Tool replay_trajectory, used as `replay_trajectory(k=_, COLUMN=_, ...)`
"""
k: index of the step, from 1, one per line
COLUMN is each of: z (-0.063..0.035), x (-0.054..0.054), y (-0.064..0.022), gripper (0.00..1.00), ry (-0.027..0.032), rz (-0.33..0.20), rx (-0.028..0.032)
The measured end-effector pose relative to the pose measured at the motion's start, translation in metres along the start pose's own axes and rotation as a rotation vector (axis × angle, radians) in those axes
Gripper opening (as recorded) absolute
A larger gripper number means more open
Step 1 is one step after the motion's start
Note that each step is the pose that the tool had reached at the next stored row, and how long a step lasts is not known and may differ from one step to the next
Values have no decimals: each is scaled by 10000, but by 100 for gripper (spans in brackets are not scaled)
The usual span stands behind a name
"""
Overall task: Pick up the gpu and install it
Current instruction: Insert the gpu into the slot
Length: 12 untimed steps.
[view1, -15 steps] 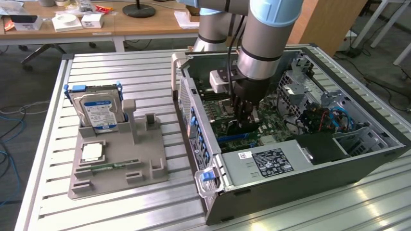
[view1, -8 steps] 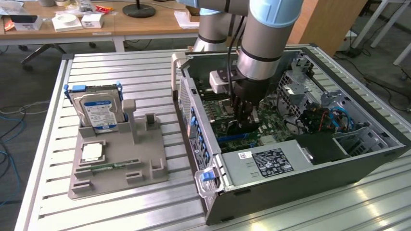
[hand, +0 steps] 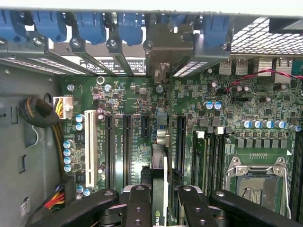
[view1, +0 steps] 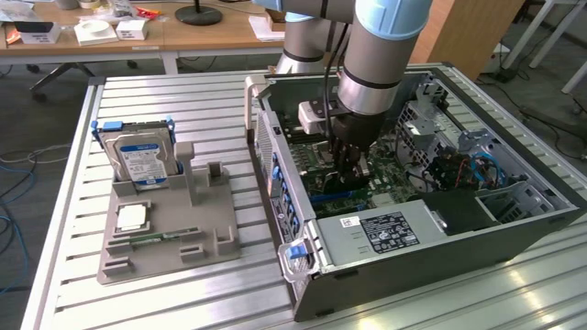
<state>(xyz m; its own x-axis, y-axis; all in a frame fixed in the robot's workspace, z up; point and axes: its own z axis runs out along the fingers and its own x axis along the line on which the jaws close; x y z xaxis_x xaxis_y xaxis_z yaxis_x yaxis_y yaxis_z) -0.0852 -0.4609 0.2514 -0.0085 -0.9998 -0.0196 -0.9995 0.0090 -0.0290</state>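
Grey steel computer case (view1: 513,227) lies open around the gripper (hand: 161,196), with the green motherboard (hand: 118,99) directly beneath the hand. The likely risk is that the gpu (hand: 158,165), held edge-on between the fingers (hand: 137,203), tilts and lands off-line on the board, or that its far end snags the rear frame (hand: 61,49) ahead. The hand is narrowly closed, clamping the card from both sides.

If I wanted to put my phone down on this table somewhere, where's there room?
Bare slatted table runs along the near edge in front of the grey holder, and behind the hard drive toward the far edge. Inside the computer case it is crowded: the gripper holds the gpu over the motherboard.
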Motion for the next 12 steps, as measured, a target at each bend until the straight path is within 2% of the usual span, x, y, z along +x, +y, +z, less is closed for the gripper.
replay_trajectory(k=12, z=11, x=-4, y=5, gripper=26, ry=-2, rz=2, rx=0)
